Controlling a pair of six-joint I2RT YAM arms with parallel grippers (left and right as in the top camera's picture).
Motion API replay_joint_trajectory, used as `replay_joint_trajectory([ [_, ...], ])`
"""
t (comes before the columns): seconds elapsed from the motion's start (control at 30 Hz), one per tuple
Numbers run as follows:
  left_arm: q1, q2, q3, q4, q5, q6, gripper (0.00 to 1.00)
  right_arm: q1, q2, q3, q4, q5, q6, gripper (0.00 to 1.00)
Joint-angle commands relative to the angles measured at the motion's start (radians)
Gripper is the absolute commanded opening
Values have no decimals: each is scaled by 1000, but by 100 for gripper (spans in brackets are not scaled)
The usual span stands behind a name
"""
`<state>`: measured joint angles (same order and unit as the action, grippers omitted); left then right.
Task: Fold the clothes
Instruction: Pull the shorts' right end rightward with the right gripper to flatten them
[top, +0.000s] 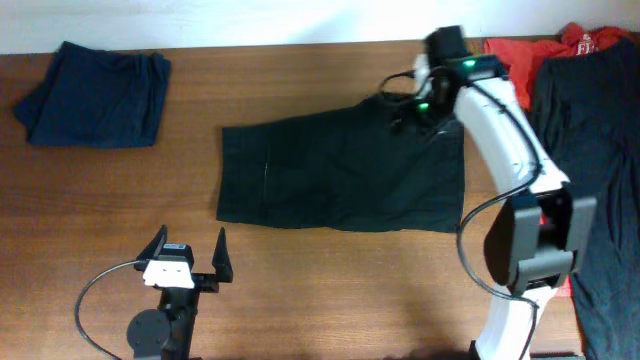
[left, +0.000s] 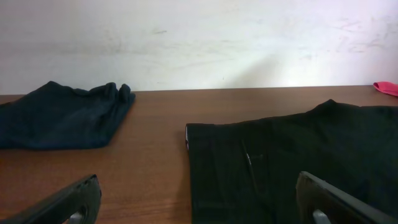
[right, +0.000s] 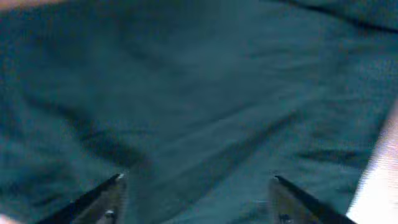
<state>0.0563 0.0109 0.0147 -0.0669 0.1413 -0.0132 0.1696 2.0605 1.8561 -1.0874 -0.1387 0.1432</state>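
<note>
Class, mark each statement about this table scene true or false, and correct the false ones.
1. The black garment lies spread out flat. True.
2. The left tool grips it. False: that tool is open, short of the garment's near edge.
3. The navy garment lies apart from the black one. True.
4. The red garment sits beside the navy one. False: it is far off on the opposite, right side.
5. The right tool is open above dark fabric. True.
</note>
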Motion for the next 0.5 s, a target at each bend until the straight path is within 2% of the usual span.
replay_joint_trajectory([
  [0.0, -3, -5, -6, -2, -1, -10, 99, 53, -5, 14, -3, 88, 68, 98],
  [0.07, -3, -5, -6, -2, -1, -10, 99, 31, -5, 14, -18, 203, 101, 99],
  [0.17, -3, -5, -6, -2, -1, -10, 99, -83, -5, 14, -93, 328, 101, 99],
  [0.27, -3, -5, -6, -2, -1, -10, 99, -190, -5, 14, -150, 320, 101, 99],
  [0.33, -3, -5, -6, -2, -1, -10, 99, -257, -5, 14, -158, 245, 101, 99],
  [0.47, -3, -5, -6, -2, -1, -10, 99, -304, -5, 14, -154, 218, 101, 99],
])
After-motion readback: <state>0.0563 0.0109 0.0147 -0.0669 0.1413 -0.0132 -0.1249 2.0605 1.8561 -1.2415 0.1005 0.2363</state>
